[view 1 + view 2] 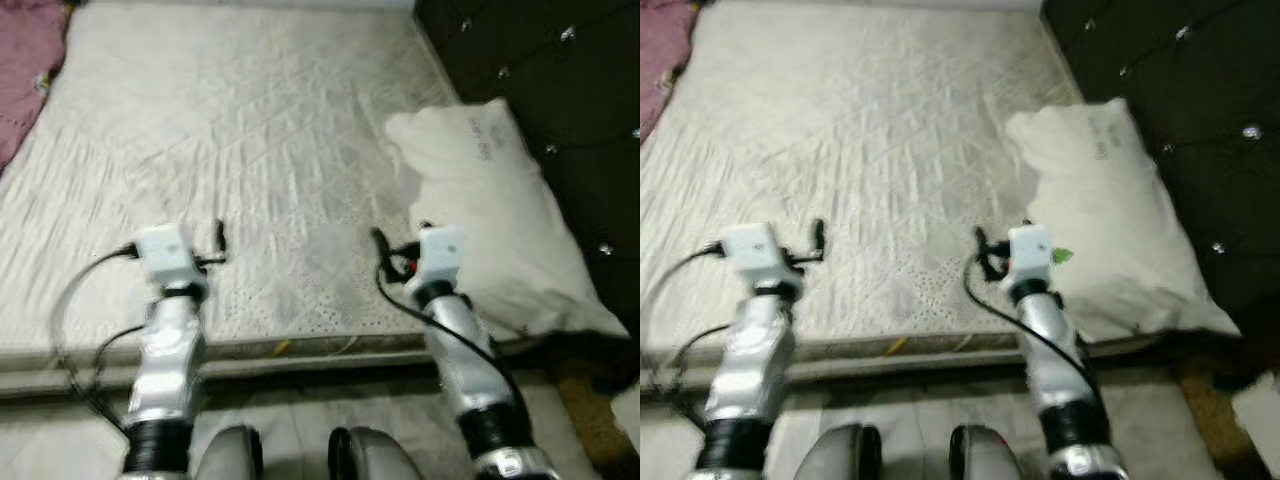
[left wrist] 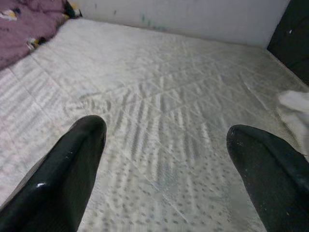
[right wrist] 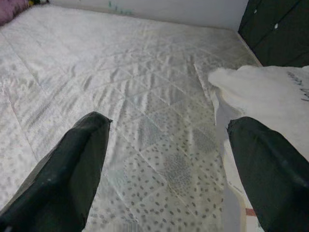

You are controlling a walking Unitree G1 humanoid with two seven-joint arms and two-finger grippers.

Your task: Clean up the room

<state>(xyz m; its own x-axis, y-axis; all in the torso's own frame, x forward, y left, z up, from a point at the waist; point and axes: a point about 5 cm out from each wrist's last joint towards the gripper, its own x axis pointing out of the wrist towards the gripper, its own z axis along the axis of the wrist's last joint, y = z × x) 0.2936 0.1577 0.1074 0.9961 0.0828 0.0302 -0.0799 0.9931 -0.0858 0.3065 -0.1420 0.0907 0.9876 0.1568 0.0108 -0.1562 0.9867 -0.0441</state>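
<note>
A bare white quilted mattress (image 1: 250, 130) lies before me. A white pillow (image 1: 490, 200) rests on its right side against a dark tufted headboard (image 1: 560, 70). My left gripper (image 2: 166, 159) hovers open over the near left part of the mattress, nothing between its fingers (image 2: 72, 169). My right gripper (image 3: 169, 164) is open too, well above the mattress beside the pillow's (image 3: 270, 96) near edge; its right finger (image 3: 270, 164) is close to the pillow. Both arms (image 1: 170, 340) reach forward from the bed's front edge.
A purple blanket (image 1: 25, 70) lies bunched at the mattress's far left corner, also in the left wrist view as purple blanket (image 2: 29, 24). The white wall (image 2: 193, 17) runs behind the bed. The bed's front edge (image 1: 300, 350) is just ahead of my legs.
</note>
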